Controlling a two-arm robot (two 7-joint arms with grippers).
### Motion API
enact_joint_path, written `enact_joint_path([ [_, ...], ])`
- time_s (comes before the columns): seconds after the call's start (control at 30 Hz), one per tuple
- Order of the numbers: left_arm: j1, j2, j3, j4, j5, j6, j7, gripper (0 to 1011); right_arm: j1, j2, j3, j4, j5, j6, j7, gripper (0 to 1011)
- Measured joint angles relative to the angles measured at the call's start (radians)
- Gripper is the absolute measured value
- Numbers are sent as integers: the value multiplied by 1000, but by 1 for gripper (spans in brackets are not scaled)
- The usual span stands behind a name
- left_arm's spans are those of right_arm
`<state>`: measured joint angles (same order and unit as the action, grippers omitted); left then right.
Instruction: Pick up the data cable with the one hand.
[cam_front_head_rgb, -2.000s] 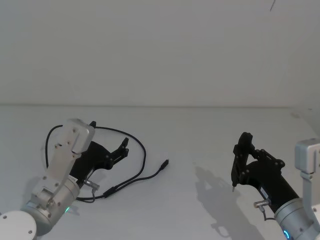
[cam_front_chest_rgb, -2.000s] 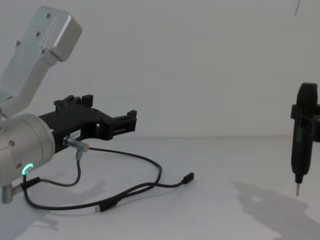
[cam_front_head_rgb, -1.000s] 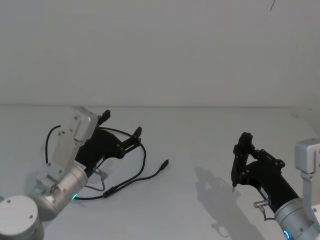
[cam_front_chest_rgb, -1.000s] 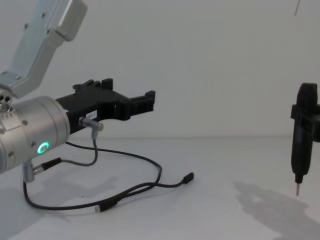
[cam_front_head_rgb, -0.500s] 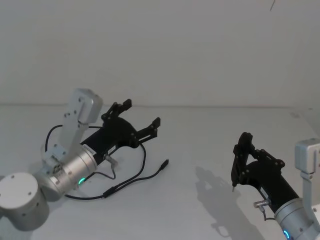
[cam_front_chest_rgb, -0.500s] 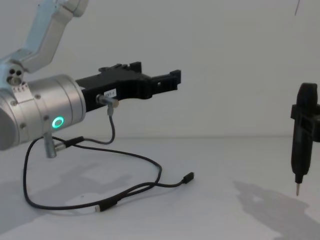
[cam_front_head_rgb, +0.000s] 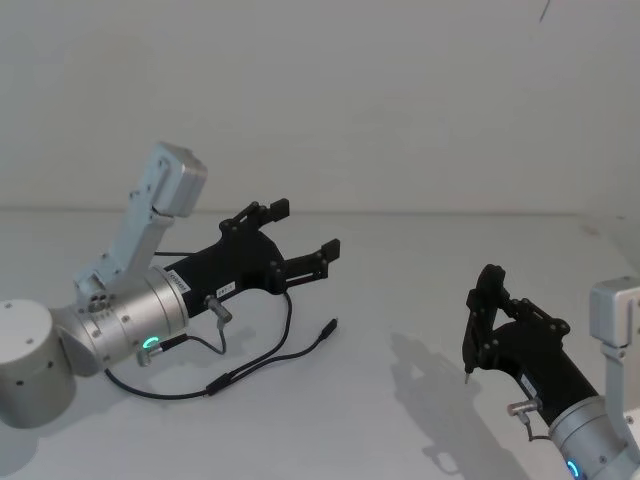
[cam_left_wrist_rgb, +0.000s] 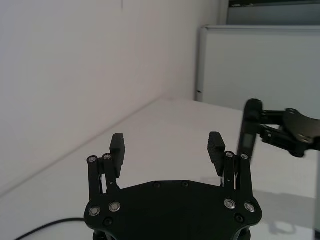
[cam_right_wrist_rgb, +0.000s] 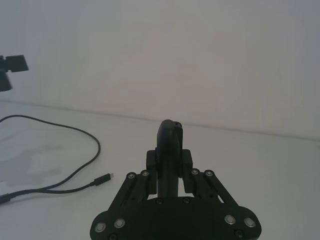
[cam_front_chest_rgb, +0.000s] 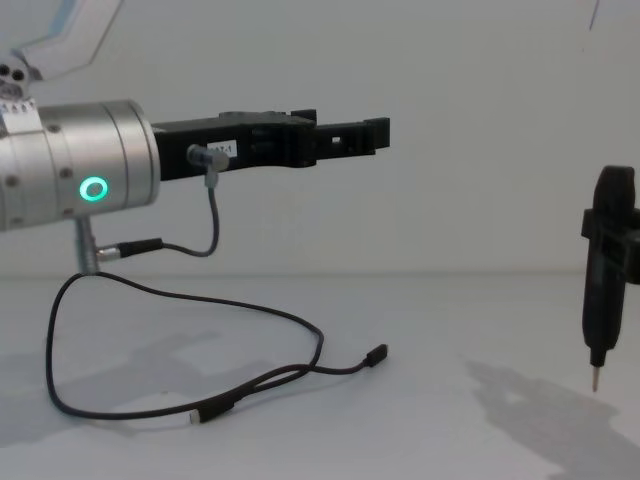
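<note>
L gripper: L gripper (cam_front_head_rgb: 303, 228) up in the air, well above table (cam_front_head_rgb: 400, 300), reaching fwd and toward robot's right; chest view has it (cam_front_chest_rgb: 350, 135) about level, high over the cable
L fingers: spread wide, nothing btwn them; wrist view shows the two pads (cam_left_wrist_rgb: 117, 143) apart w/ bare gap
L wrist: silver cylinder, green ring light (cam_front_chest_rgb: 94, 188) lit; short grey wire (cam_front_chest_rgb: 211, 215) hangs off it in a small loop, metal elbow plug up at gripper body
Data cable: data cable (cam_front_head_rgb: 289, 320) lies flat on table, under and just ahead of L gripper, not touched by it; loose loop starts below L wrist, arcs out (cam_front_chest_rgb: 250, 308), then doubles back toward robot
Cable ends: far plug (cam_front_head_rgb: 330, 326) lies free near table middle, pointing toward robot's right, also seen at (cam_front_chest_rgb: 377, 355) and (cam_right_wrist_rgb: 102, 179); near plug (cam_front_chest_rgb: 205, 414) sits closer to robot, light-coloured tip
R gripper: R gripper (cam_front_head_rgb: 487, 325) low on robot's right, well apart from cable
R fingers: clenched on slim black tool (cam_right_wrist_rgb: 170, 135); tool roughly upright in chest view (cam_front_chest_rgb: 605, 280), pointed metal tip down, clear of table, shadow on the surface beside it
Table: plain white, white wall behind
</note>
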<state>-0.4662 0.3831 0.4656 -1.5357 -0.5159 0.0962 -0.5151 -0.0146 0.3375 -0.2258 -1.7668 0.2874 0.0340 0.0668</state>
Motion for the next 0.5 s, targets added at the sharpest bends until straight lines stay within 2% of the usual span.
enact_joint_path([
  [0.2,7,45,-4,-60,-36,85,-20,1001,0,0,0,0,0,0,0,279],
  [0.5,19,96,-5,-124,-58,168,-22,1001,0,0,0,0,0,0,0,279],
])
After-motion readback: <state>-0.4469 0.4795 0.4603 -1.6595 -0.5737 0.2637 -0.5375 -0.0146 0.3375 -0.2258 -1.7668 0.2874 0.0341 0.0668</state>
